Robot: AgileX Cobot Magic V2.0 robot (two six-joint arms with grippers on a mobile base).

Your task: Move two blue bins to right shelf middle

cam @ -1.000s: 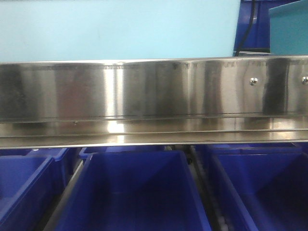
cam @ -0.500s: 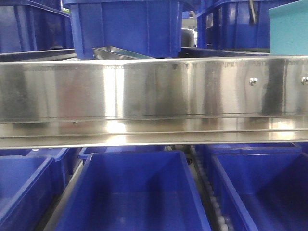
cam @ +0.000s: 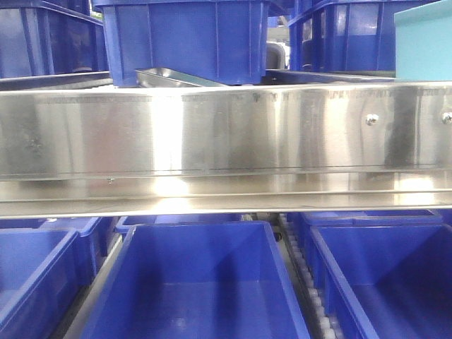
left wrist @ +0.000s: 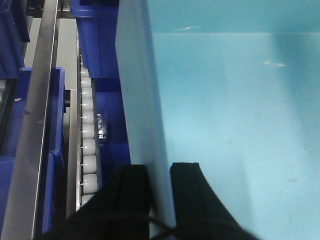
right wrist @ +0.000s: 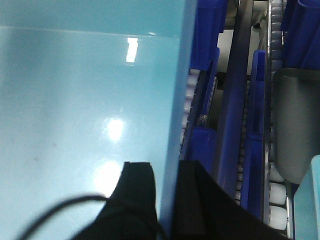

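Note:
Both grippers hold one large light-blue bin. In the left wrist view its inside [left wrist: 235, 120] fills the right side, and my left gripper [left wrist: 160, 167] is shut on its left wall [left wrist: 142, 100], one black finger on each side. In the right wrist view the bin's inside [right wrist: 85, 100] fills the left side, and my right gripper [right wrist: 167, 165] is shut on its right wall [right wrist: 180, 75]. In the front view the held bin does not show. Dark blue bins [cam: 194, 282] sit on the level below the steel rail.
A wide steel shelf rail [cam: 226, 141] crosses the front view. More dark blue bins [cam: 183, 35] stand above it, beside a teal corner [cam: 424, 39] at top right. White roller tracks [left wrist: 87, 135] run beside the bins. A grey object [right wrist: 295, 125] lies at the right.
A second ago a light-blue surface filled the top of the front view. It has left that view, uncovering the dark blue bins above the rail. Little differs over the last half second.

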